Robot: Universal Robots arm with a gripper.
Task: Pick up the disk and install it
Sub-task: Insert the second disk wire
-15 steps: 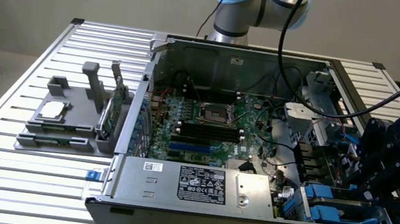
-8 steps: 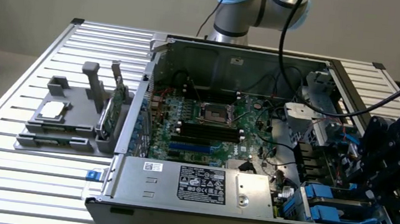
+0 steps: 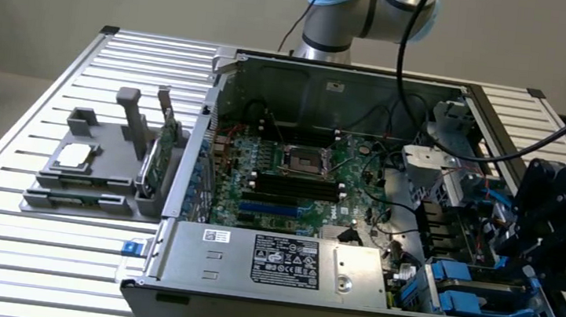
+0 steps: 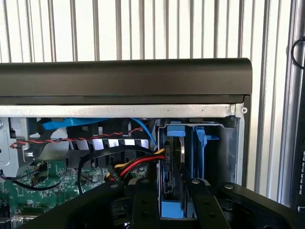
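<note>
the open computer case (image 3: 323, 76) lies on a slatted metal table (image 3: 20, 257), its motherboard (image 3: 292, 175) facing up. the arm reaches down at the case's corner nearest the exterior view's lower right, where the drive bays sit.

in the wrist view the gripper (image 4: 170, 191) straddles the disk (image 4: 172, 167), which stands on edge in a bay just inside the case's dark outer rim (image 4: 124, 76). the two black fingers (image 4: 145, 205) sit one on each side of the disk's blue carrier frame, part open. a second blue carrier (image 4: 200, 143) stands just beside the disk, between it and the case's side wall. a bundle of red, yellow and black wires (image 4: 136, 164) runs up to the disk's side, and a twisted red and black pair (image 4: 71, 139) crosses above the motherboard's green edge.

in the exterior view the gripper (image 3: 521, 254) hangs over the blue carriers (image 3: 459, 283) at that same corner, beside the silver power supply (image 3: 272, 264) along the case's near edge. on the table near the exterior view's left edge stands a grey fixture (image 3: 93, 162) holding a small silver chip (image 3: 75, 154) and an upright green circuit card (image 3: 166, 154).
</note>
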